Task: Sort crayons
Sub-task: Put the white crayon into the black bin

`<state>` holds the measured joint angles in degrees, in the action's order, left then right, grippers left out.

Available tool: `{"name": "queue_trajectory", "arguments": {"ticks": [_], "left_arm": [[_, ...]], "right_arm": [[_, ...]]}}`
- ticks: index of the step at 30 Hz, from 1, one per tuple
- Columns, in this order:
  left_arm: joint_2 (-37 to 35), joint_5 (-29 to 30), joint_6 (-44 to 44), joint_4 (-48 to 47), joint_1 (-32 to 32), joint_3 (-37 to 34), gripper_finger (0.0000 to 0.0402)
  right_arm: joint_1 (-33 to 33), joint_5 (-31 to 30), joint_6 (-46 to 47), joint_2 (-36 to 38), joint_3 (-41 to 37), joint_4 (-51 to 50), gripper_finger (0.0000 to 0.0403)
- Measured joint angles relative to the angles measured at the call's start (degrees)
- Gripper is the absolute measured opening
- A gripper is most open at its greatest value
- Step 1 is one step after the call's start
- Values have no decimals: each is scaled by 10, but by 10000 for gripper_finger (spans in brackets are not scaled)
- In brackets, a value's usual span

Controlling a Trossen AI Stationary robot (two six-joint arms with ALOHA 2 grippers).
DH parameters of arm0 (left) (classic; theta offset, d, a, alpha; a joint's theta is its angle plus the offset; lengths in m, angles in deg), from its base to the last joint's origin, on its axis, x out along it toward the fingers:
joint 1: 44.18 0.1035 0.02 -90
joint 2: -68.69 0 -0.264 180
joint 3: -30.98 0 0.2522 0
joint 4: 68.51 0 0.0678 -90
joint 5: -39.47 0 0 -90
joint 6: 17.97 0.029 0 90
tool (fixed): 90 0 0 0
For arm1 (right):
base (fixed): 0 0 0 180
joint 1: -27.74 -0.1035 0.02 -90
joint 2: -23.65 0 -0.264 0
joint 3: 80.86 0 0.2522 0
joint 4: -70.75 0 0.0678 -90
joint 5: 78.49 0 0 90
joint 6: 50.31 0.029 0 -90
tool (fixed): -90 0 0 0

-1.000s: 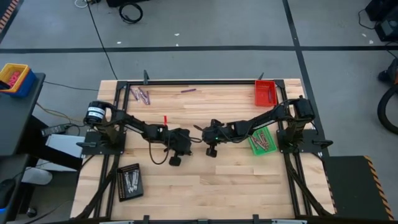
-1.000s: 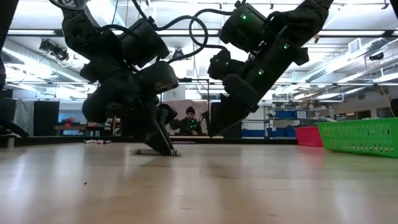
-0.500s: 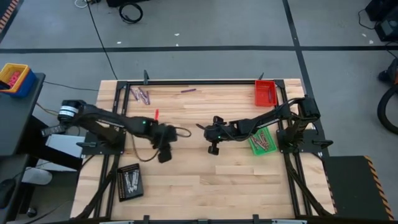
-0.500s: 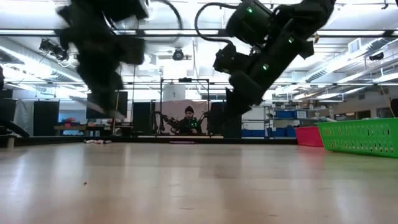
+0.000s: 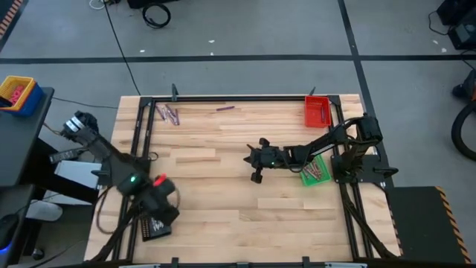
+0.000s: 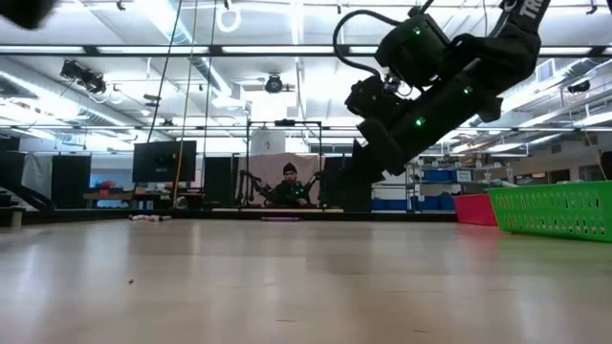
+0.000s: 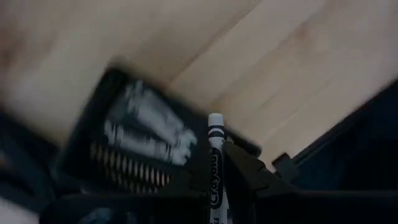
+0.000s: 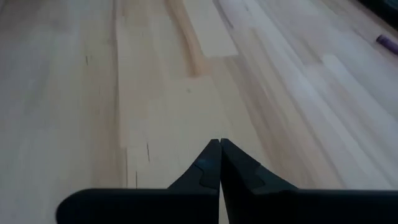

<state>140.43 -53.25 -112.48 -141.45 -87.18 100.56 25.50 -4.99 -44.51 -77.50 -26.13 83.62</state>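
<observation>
The left hand (image 7: 216, 180) hangs just above the black tray (image 5: 155, 222) near the counter's (image 5: 223, 216) front left corner. Its fingers are clenched on a pale grey crayon (image 7: 215, 168) that stands up between them, tip pointing toward the tray. Black letters run down the crayon's wrapper; they look like "Crayola", though only part can be read. Below the hand, the tray holds more pale crayons (image 7: 146, 127) lying side by side.

The right hand (image 5: 256, 170) hovers over the bare middle of the counter, lifted clear of the wood, its two fingers (image 8: 211, 165) pressed together with nothing between them. In the low view it hangs well above the surface (image 6: 368, 167), small green lights glowing on the arm behind it.

Behind and to the outer side of the right hand, under its arm, sits a green tray (image 5: 314, 170) with reddish-brown crayons (image 5: 316, 168) in it. Farther off, at the back right corner, is a red tray (image 5: 317, 111). Across the counter from both hands, along the back edge, a few purplish crayons (image 5: 171, 114) lie close together, and one more purple crayon (image 5: 225, 109) lies alone nearer the middle of that edge.

Beyond the counter, deep in the room, a person (image 6: 290, 184) sits at a desk.
</observation>
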Motion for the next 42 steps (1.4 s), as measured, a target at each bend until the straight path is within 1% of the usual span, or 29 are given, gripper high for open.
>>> {"name": "queue_trajectory", "arguments": {"ticks": [3, 7, 10, 12, 13, 17, 20, 23, 26, 29, 34, 36, 42], "left_arm": [[3, 1, -144, 0, -61, 0, 29], [4, -2, -260, 4, -124, 0, 29], [6, 3, -329, -29, -148, 0, 29], [16, 2, -384, -73, -154, 0, 29], [24, -3, -391, -85, -150, 0, 29], [61, -10, -405, -99, -116, 0, 29], [93, -15, -406, -89, -90, 0, 29], [123, -57, -387, -84, -71, 0, 29], [146, -92, -374, -59, -59, 0, 29], [159, -96, -357, -47, -45, 0, 31], [177, -95, -326, -44, -23, 0, 44], [183, -96, -300, -36, -19, 0, 51], [187, -96, -279, -41, -18, 0, 81]], "right_arm": [[-2, 0, 0, 0, 0, 8, 12], [-6, 0, 4, 0, 0, 11, 12], [-10, 0, 5, 0, 0, 17, 12], [-14, 0, 7, 0, 0, 21, 12], [-17, 0, 12, 0, 0, 21, 12], [-26, 0, 25, 0, 0, 20, 11], [-34, 0, 30, 0, 0, 20, 11], [-40, 0, 30, 0, 0, 20, 12], [-43, 0, 30, 0, 0, 20, 12], [-44, 0, 22, 0, 0, 19, 12], [-44, -4, 17, 0, 0, 20, 12], [-43, -4, 17, 0, 0, 20, 12], [-43, -5, 15, 0, 0, 20, 12]]}}
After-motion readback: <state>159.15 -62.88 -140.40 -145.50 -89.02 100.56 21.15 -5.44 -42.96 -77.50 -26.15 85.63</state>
